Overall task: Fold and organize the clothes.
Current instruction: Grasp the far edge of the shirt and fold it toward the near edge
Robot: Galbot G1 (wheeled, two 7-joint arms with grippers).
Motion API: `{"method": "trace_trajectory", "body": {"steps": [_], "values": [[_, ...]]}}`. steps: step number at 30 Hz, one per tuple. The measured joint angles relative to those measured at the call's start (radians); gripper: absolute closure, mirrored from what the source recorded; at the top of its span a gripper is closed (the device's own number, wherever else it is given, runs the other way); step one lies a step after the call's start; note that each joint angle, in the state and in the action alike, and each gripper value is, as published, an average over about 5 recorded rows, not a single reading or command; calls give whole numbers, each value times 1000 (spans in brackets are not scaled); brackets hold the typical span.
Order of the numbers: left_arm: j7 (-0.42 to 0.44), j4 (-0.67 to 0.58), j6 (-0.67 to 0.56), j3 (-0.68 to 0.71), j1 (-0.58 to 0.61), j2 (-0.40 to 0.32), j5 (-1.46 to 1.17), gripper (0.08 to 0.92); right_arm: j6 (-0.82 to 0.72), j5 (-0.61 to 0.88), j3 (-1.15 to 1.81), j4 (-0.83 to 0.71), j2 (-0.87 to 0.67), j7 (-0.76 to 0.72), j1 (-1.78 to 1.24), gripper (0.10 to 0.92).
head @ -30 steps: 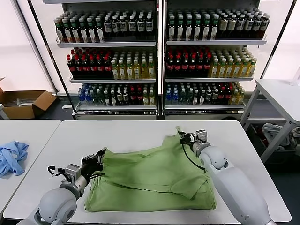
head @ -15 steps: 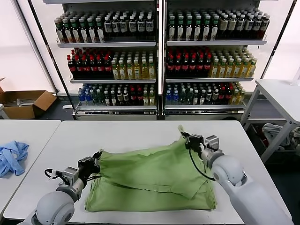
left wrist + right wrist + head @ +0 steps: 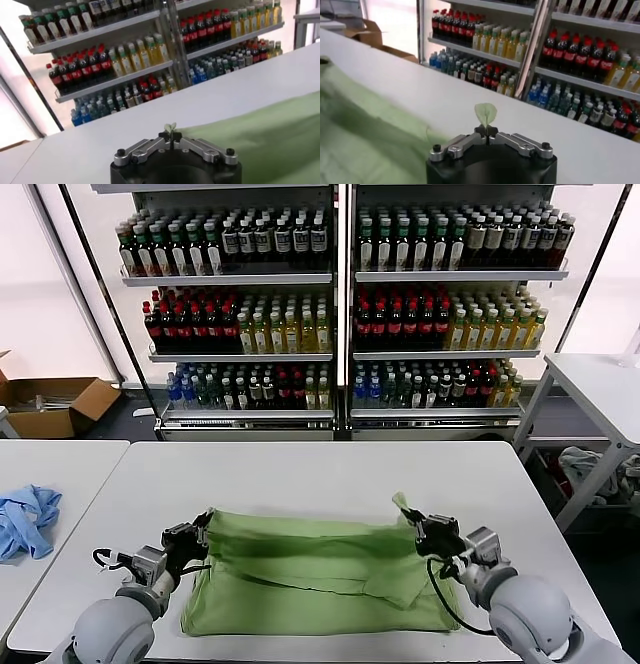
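Now drawn toward the robot but still held up, the far edge of the light green shirt has been carried over the rest of the garment in the past second: where that edge stood lifted in a slack peak over the middle of the white table, it stretches as a nearly level line well above the cloth beneath. The left gripper, at the shirt's left corner, has its fingers pressed together on a small tuft of green fabric, as its wrist view confirms; the right gripper, at the right corner, pinches a similar leaf-shaped pinch of cloth. The right one has travelled back toward the robot, while the left one has hardly moved. The fold looks close to being laid, with the pinched edge not yet set down and released, so the shirt lies doubled along the near part of the table. A light blue garment sits apart on the neighbouring table to the left. Behind, shelves hold rows of bottled drinks, but none of their labels can be read, and no print shows on the shirt.
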Motion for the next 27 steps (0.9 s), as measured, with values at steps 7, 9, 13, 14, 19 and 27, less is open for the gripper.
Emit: {"method": "trace_trajectory", "body": {"steps": [7,9,13,14,19,27], "values": [[-2,-10,9,-2,33,3,38,914,14,-27,37,22,-17,12,-103,918],[-7,-14,12,0,46,1,50,914,18,-31,40,24,-17,20,-124,918],[-20,-12,12,8,74,-8,77,914,28,-37,41,27,-19,41,-161,918],[-24,-11,12,10,81,-10,85,914,30,-37,42,30,-20,47,-170,918],[-44,-16,11,9,117,-22,121,914,36,-40,50,46,-22,75,-209,918],[-89,-21,2,19,172,-44,179,914,44,-47,35,68,-7,136,-264,918]]}}
